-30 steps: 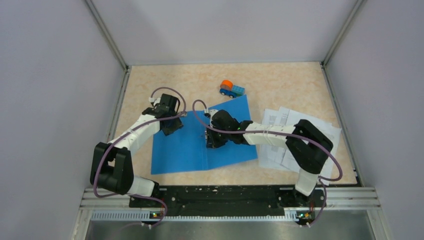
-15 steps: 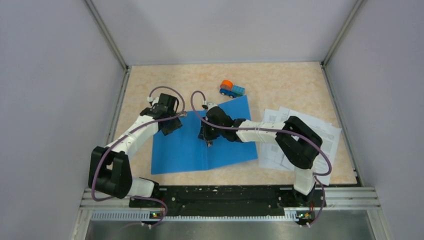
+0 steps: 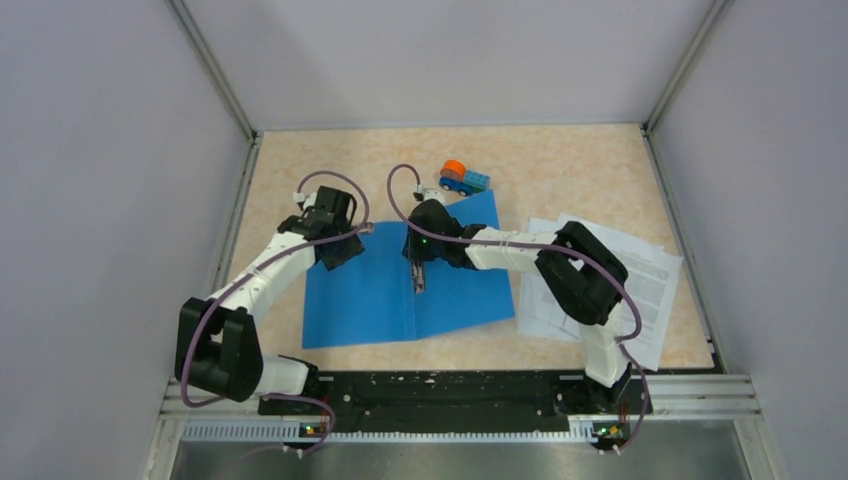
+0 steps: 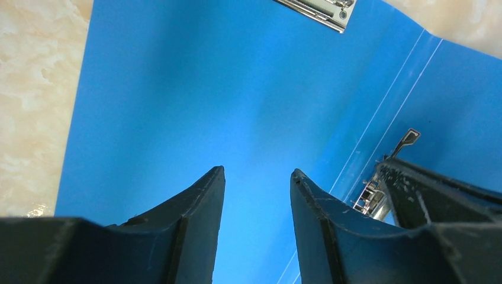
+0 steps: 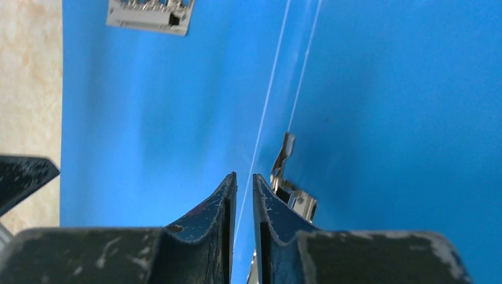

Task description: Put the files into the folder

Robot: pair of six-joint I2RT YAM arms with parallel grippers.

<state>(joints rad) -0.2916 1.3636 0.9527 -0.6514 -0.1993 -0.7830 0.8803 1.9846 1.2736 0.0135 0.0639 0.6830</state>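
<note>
White printed paper sheets (image 3: 650,282) lie loose on beige table (image 3: 560,165), just right of bright-blue plastic folder (image 3: 365,295), which is open flat. I see right gripper (image 5: 244,176) at spine crease beside metal clip (image 5: 289,177), jaws barely parted, empty. Left gripper (image 4: 257,171) over left leaf, released (nothing between).

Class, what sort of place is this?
Probably a robotics test cell: grey panels box in the table, and the left arm and right arm are bolted to a rail at its edge.
</note>
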